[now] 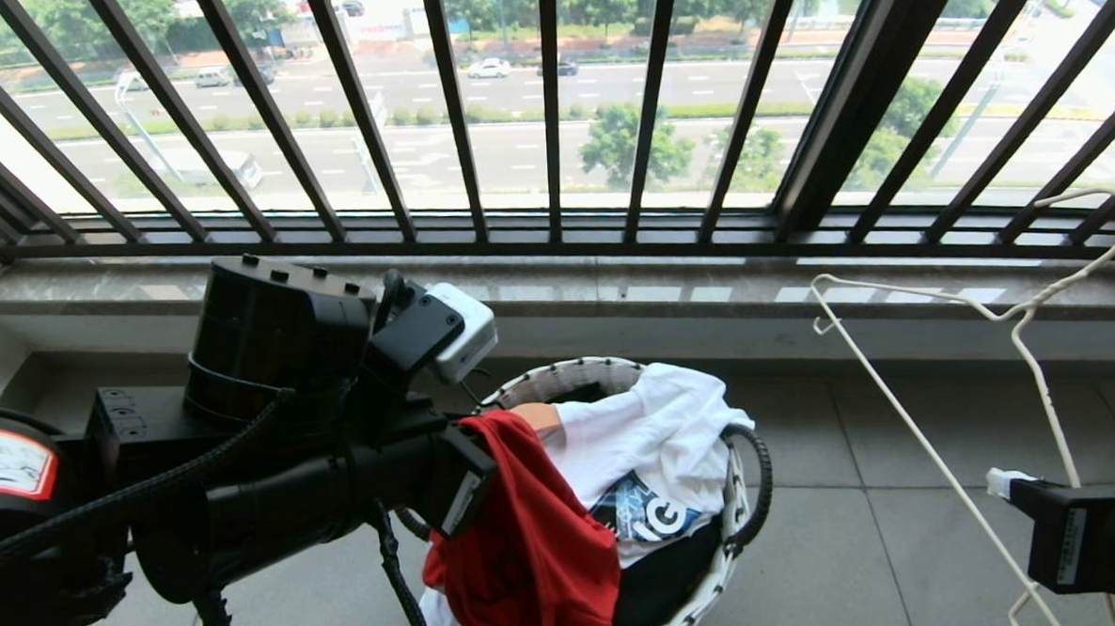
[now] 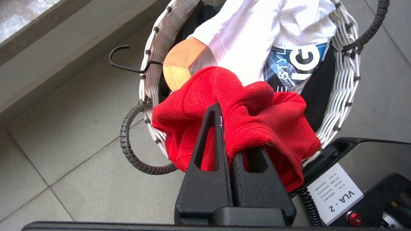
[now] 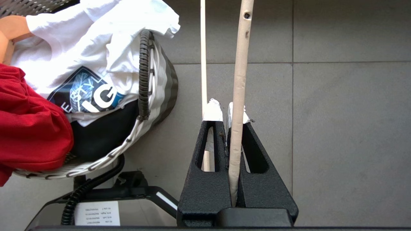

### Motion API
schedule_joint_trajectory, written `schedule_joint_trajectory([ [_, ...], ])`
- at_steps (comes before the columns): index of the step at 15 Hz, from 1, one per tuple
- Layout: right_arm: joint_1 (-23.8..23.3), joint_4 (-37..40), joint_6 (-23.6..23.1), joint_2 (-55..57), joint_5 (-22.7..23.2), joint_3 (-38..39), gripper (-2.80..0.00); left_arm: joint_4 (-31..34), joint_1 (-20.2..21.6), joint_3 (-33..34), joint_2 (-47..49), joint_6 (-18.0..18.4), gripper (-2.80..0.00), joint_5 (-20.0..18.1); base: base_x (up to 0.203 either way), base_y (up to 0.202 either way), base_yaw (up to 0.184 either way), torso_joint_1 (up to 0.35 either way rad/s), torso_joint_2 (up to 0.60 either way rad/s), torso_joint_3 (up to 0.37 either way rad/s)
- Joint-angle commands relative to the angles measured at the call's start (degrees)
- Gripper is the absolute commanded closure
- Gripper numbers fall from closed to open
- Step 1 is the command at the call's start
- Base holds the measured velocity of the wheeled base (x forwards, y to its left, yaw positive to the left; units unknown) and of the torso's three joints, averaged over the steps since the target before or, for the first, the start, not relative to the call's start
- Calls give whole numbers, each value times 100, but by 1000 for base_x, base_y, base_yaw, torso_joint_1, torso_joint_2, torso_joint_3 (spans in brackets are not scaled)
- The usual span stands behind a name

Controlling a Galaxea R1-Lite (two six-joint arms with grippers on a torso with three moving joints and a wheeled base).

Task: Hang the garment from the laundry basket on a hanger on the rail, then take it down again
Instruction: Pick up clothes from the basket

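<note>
The garment (image 2: 257, 112) is bright red all over. The laundry basket (image 2: 348, 80) is woven in white with little black marks, and its loop handles are black. In it lies a white shirt (image 1: 657, 431) with a blue, black and white picture, on top of a black shirt (image 2: 321, 96). A round bit of wooden hanger (image 2: 179, 64) is light orange-brown. The hanger (image 1: 1030, 349) is cream-white. Both tools, left (image 2: 224, 128) and right (image 3: 224, 112), are black. The floor (image 1: 858, 526) has grey tiles. The window bars (image 1: 548, 106) are dark
</note>
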Motion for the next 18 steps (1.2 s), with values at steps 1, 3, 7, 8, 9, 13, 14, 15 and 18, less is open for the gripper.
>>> schedule_joint_trajectory([
  [1, 1, -2, 6, 5, -16, -9, 0, -7, 1, 14, -4, 5, 0, -1, 0, 0, 0, 0, 0, 0],
  [3, 1, -2, 6, 5, -16, -9, 0, -33, 1, -19, 33, -18, 0, -1, 0, 0, 0, 0, 0, 0],
  [7, 1, -2, 6, -3, -25, 0, 0, -51, 1, -39, 69, -30, 0, 17, 0, 0, 0, 1, 0, 129],
  [8, 1, -2, 6, -3, -25, 8, 0, -61, 10, -49, 66, -39, 0, 17, 0, 0, 0, 0, 0, 195],
  [9, 1, -2, 6, -3, -25, 9, 0, -68, 10, -77, 57, -49, 0, 25, 0, 0, 0, 4, 2, 204],
  [13, 1, -1, 15, -3, -25, 17, 0, -71, 28, -379, 6, -409, 0, 40, 0, 0, 0, 3, 4, 207],
  [14, 1, 3, 15, 3, -16, 22, 0, -66, 59, -558, 63, -606, 0, 51, 0, 0, 0, 5, 2, 204],
  [15, 1, 7, 15, -3, -16, 27, 0, -67, 76, -654, 99, -874, 0, 71, 0, 0, 0, 2, 2, 207],
  [18, 1, -1, 6, 5, -25, 44, 0, -69, 73, -773, 22, -971, 0, 70, 0, 0, 0, 0, 3, 202],
])
